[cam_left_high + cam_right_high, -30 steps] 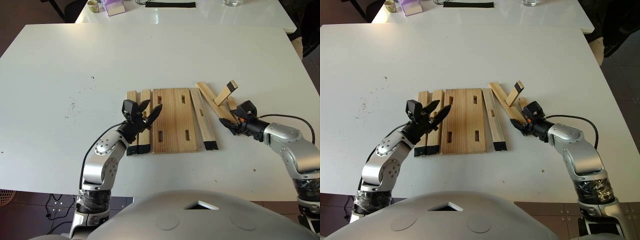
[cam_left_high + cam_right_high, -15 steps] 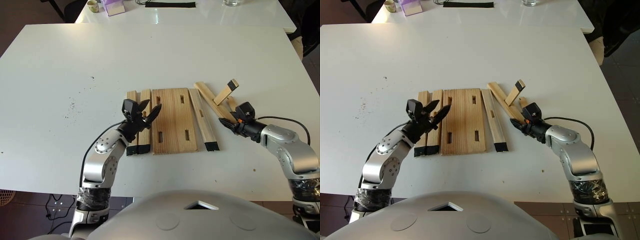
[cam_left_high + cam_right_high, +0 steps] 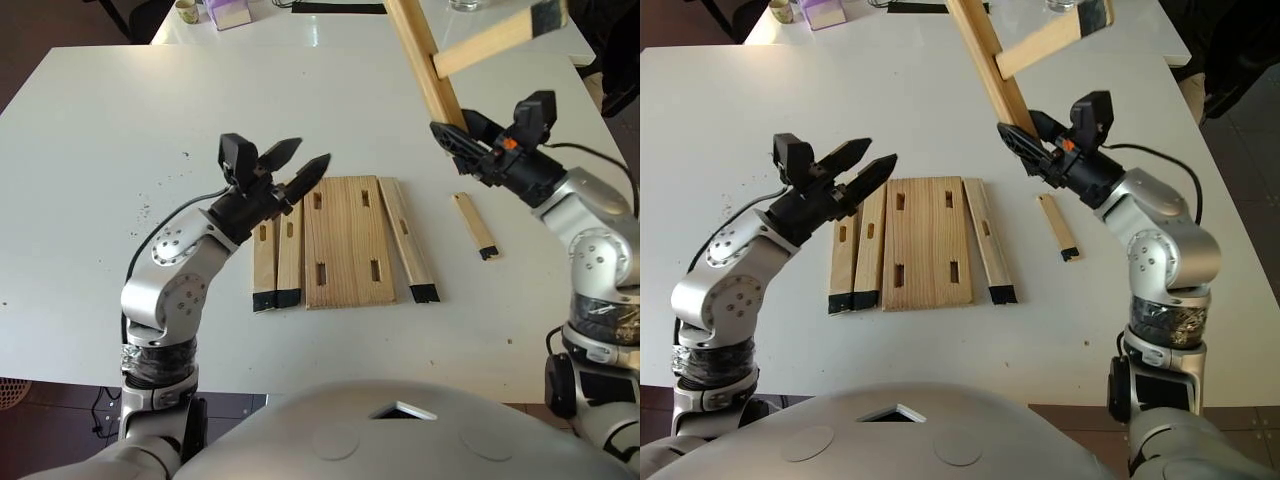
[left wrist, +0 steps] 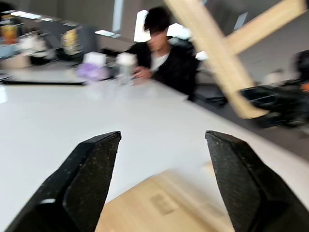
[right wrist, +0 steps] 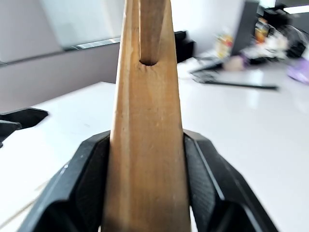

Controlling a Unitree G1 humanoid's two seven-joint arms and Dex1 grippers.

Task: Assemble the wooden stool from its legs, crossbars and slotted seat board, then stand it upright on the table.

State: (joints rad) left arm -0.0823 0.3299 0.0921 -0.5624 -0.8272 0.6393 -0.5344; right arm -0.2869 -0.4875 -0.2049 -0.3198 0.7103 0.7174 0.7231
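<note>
Leg (image 3: 982,40) in R jaws, high over tbl (image 3: 740,100)

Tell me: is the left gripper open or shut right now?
Open. The left gripper has its fingers spread wide, with nothing between them.

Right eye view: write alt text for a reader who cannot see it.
The right end effector grips a wooden leg with a crossbar joined to it, held above the white table. The left end effector hovers open near the slotted seat board lying flat.
</note>
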